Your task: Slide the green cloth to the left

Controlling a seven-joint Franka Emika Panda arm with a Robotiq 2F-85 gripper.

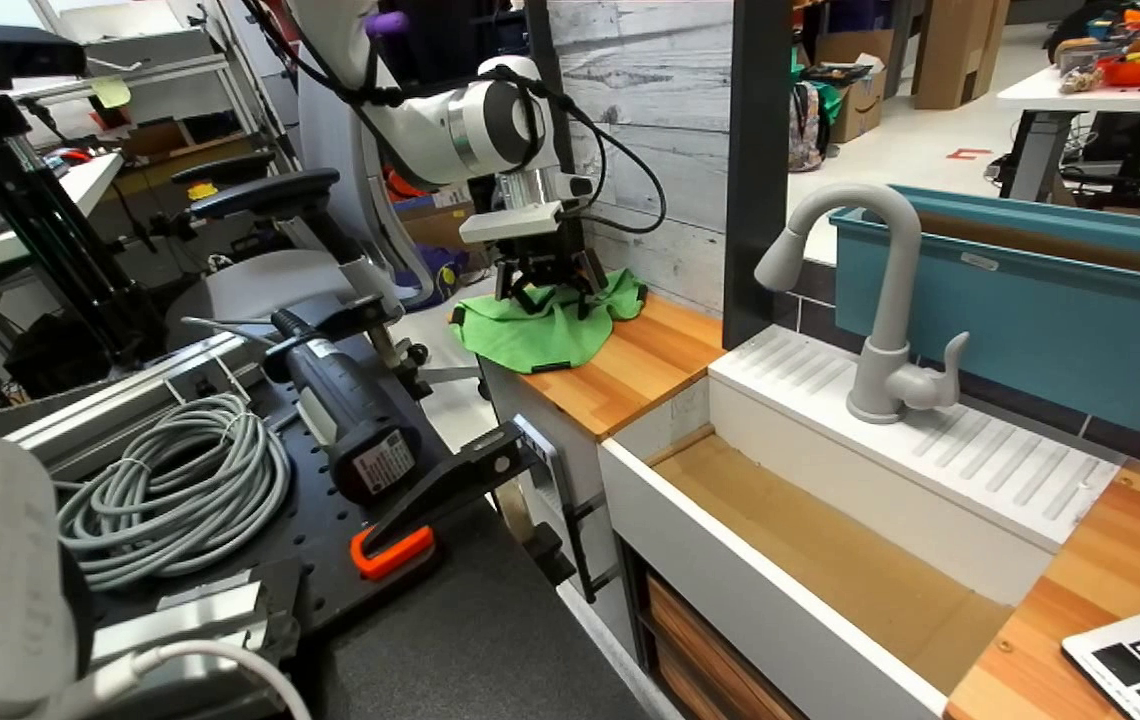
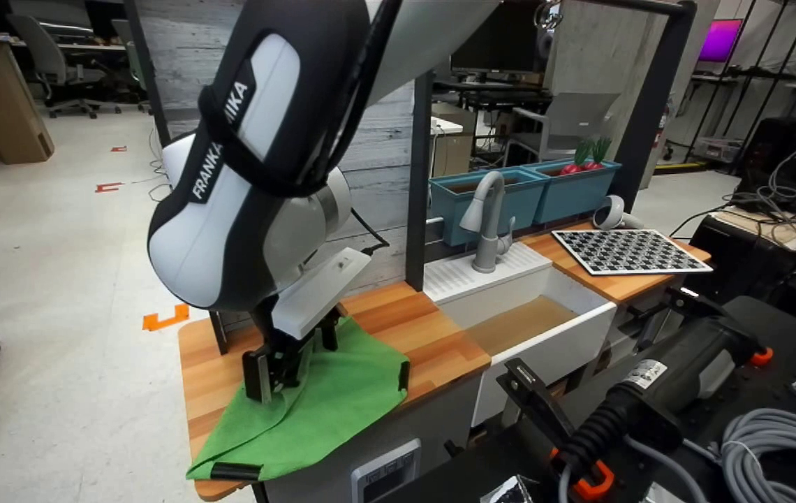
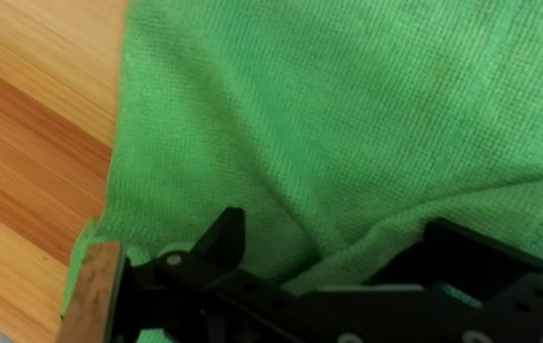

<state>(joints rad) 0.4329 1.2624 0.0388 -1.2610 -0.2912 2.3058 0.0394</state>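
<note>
The green cloth (image 1: 545,338) lies rumpled on the wooden counter beside the sink, and it shows in both exterior views (image 2: 342,405). It reaches past the counter's edge and has dark clips or strips at its border. In the wrist view the cloth (image 3: 347,105) fills most of the picture, with folds running toward the jaws. My gripper (image 3: 334,221) points down at the cloth with its two fingers wide apart and a raised fold between them. It also shows low over the cloth in both exterior views (image 1: 552,298) (image 2: 293,369). Whether the fingertips press on the cloth is hard to tell.
The wooden counter (image 1: 660,345) ends at the white sink (image 2: 544,363) with a grey faucet (image 1: 890,310). A grey plank wall (image 1: 645,150) stands close behind the arm. Teal planters (image 2: 489,192) and a checkered board (image 2: 628,251) are farther along. A black cart holds a tool (image 1: 350,420).
</note>
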